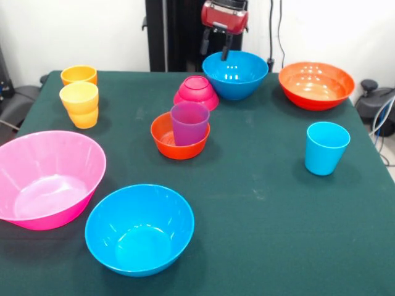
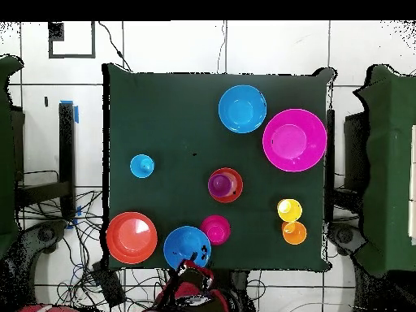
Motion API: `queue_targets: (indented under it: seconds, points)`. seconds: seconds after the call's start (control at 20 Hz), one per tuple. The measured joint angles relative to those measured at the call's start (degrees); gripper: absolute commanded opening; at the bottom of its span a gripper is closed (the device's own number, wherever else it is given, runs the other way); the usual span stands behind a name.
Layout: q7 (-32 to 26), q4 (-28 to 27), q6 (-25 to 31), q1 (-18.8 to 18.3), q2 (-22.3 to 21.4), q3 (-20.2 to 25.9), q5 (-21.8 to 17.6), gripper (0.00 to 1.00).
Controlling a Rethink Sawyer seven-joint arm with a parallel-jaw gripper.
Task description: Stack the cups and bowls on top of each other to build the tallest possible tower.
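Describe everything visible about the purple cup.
The purple cup is a small translucent tumbler with faint vertical ribs, plastic by its look, wider at the rim than at the base. It stands upright, mouth up, and looks empty. It sits inside the small orange-red bowl near the middle of the table, its lower part hidden by the bowl's wall. In the overhead view it shows as a purple disc off-centre in that bowl. Nothing else touches it; the gripper is far from it.

Purple cup (image 1: 189, 122) upright inside small orange-red bowl (image 1: 168, 140), magenta bowl (image 1: 196, 92) upside down behind, other cups and bowls scattered
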Motion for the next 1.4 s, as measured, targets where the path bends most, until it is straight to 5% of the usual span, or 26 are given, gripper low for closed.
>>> queue_targets:
  seconds: [0.8,1.4]
  points:
    - [0.0,-11.3,2.3,-1.9,4.5,0.5,-0.3,1.0]
    - [0.0,-11.3,0.5,-2.0,5.2,-0.1,-0.5,1.0]
